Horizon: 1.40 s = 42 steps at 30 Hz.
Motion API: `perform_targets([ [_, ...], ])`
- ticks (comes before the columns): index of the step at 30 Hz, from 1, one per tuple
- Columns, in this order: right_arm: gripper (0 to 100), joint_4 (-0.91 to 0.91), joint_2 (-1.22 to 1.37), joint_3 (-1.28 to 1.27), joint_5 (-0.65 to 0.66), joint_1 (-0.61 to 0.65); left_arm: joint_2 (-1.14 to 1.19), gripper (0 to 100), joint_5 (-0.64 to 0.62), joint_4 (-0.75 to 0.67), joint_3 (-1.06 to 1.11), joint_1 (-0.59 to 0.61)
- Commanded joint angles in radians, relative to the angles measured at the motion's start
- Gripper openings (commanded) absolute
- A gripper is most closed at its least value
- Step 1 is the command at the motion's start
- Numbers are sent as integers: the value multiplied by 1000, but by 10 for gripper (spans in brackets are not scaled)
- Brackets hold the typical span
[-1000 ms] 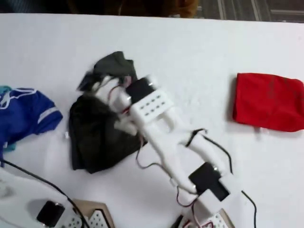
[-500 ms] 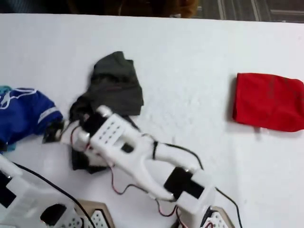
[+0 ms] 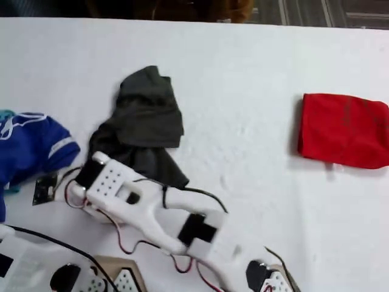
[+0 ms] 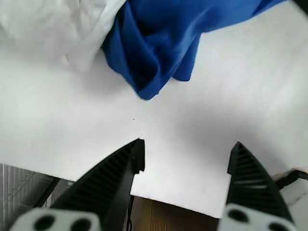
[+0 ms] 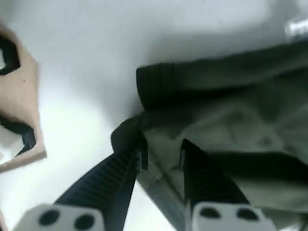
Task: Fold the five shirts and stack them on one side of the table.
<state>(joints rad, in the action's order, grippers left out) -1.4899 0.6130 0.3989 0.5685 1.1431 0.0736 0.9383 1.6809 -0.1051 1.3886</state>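
A dark grey shirt (image 3: 146,115) lies crumpled left of the table's middle. My right gripper (image 3: 47,188) is at the shirt's near-left side, low over the table. In the right wrist view it (image 5: 161,154) is partly open over the dark shirt (image 5: 231,120). A folded red shirt (image 3: 343,131) rests at the right edge. At the left edge a blue shirt (image 3: 30,146) lies bunched. My left gripper (image 4: 187,151) hangs open over bare table near the front edge, with the blue shirt (image 4: 159,43) just beyond its fingertips.
A bit of teal cloth (image 3: 6,115) peeks out beside the blue shirt. White cloth (image 4: 57,29) lies next to the blue one. Brown mounting boards (image 3: 118,274) and cables sit at the front edge. The white table (image 3: 255,73) is bare between the dark and red shirts.
My right arm swung from the top of the dark shirt down to its near-left side. The shirt's upper part is now uncovered.
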Motion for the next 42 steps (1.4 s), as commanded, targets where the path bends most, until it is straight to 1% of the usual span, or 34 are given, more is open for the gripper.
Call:
perform_targets([
  [1, 118, -97, 97, 183, -9, 7, -49, 293, 5, -9, -4, 26],
  [3, 112, -176, 171, 287, -11, 4, -49, 293, 5, -9, -4, 29],
  [4, 93, -219, 208, 348, -11, 4, -49, 293, 5, -9, -4, 29],
  [6, 21, -283, 271, 459, -11, 2, -49, 293, 5, -9, -4, 28],
  [11, 17, -283, 311, 555, -14, -15, -49, 293, 5, -9, -5, 29],
  [13, 19, -283, 308, 574, -41, -31, -49, 293, 5, -9, -5, 29],
  [18, 19, -283, 186, 612, -68, -104, -49, 293, 5, -9, -5, 29],
  [21, 19, -283, 56, 606, -68, -151, -49, 293, 5, -9, -5, 28],
  [25, 19, -283, -114, 606, -68, -255, -49, 293, 5, -5, -5, 23],
  [32, 19, -283, -367, 605, -68, -518, -54, 293, 0, -2, 1, -11],
  [34, 19, -283, -415, 577, -68, -576, -54, 293, -2, -2, 2, -26],
  [38, 19, -283, -470, 400, -64, -588, -52, 293, -3, 11, 4, -54],
  [42, 21, -280, -515, 173, -68, -522, -54, 293, -3, 58, 1, -71],
])
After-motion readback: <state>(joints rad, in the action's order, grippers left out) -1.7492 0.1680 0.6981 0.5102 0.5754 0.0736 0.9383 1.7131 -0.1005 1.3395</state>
